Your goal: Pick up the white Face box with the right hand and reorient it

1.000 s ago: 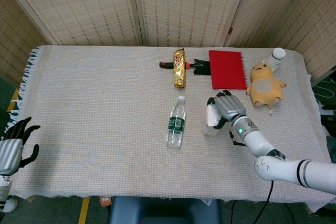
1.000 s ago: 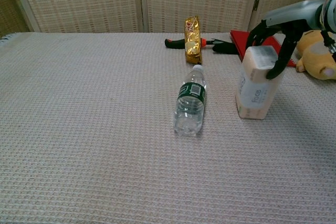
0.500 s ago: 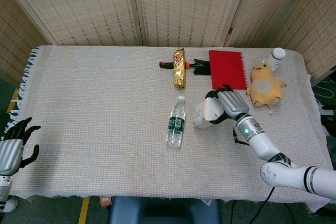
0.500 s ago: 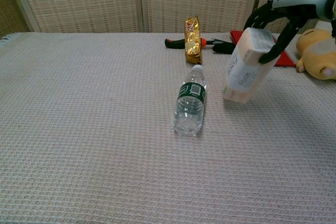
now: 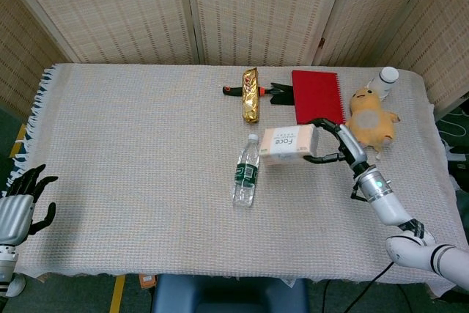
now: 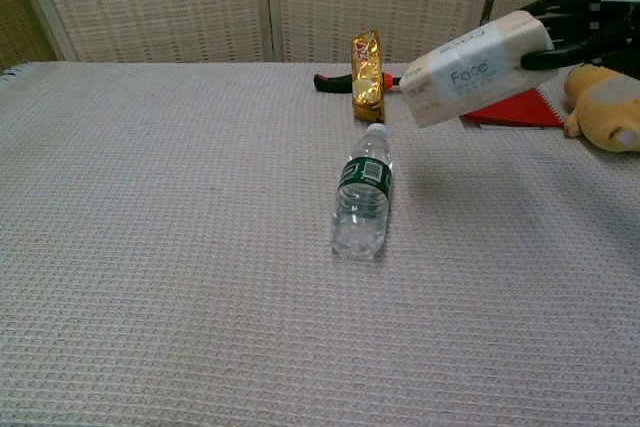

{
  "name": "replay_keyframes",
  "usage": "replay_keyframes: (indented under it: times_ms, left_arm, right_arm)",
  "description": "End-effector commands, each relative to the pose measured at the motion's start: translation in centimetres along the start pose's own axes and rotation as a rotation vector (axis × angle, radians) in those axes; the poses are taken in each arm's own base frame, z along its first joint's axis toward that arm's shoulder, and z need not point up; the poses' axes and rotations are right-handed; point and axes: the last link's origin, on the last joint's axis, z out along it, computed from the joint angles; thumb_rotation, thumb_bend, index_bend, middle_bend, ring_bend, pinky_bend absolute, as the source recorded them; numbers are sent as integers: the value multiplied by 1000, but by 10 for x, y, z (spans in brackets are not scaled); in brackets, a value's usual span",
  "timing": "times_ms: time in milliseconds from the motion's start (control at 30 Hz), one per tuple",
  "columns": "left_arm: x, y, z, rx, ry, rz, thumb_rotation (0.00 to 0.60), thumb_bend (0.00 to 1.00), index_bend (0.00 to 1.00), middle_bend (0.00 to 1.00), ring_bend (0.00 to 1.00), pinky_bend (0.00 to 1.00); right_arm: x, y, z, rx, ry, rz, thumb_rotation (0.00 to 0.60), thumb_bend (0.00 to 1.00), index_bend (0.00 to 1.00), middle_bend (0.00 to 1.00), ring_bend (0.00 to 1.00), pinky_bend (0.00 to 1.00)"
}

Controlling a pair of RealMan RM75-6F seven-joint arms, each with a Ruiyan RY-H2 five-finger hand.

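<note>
Lifted and tipped flat since earlier, the white Face box hangs to the right of the water bottle; right hand grasps its end for reorienting; left hand idles, released.

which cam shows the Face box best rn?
Chest view: the Face box is close, its label readable, clearly lifted off the cloth and tilted, gripped at one end by the right robot hand. Head view shows the box smaller from above; its height is hard to judge.

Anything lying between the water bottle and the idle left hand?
Nothing: only bare woven cloth separates the water bottle from the left hand, per the head view.
</note>
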Motion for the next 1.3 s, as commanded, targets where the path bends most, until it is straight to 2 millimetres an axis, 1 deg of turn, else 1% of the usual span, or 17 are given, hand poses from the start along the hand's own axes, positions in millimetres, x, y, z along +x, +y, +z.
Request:
replay_keyframes:
  times_ms: [33,233,500,633,933,1100,1300]
  left_arm:
    - [0,0,0,1,-3,1,600,497,211,0,0,100]
    - [-1,-1,1,5,-1,3,600,497,212,0,0,100]
    - [-1,-2,1,7,-2,3,600,497,212,0,0,100]
    - [-1,-3,2,10,-4,2,600,498,211,0,0,100]
    - [-4,-3,3,15,-17,10,600,499,211,0,0,100]
    - [-4,-4,4,20,-15,9,600,498,212,0,0,100]
    - [-4,-5,4,21,-17,10,600,499,212,0,0,100]
  right_arm:
    - [-7,63,-19,-8,-44,15,600,41,551,484,491,45]
    - [-13,70,-11,-14,-97,-10,600,49,551,484,491,45]
    - [-17,68,-1,-4,-133,-36,600,66,551,484,491,45]
    - [-14,70,2,6,-119,-127,600,80,551,484,491,42]
    - [-17,68,5,51,-66,-283,600,96,551,484,491,39]
    - [-23,67,3,101,-4,-295,600,107,547,484,492,40]
    - [-26,75,-1,87,6,-272,600,113,542,485,492,40]
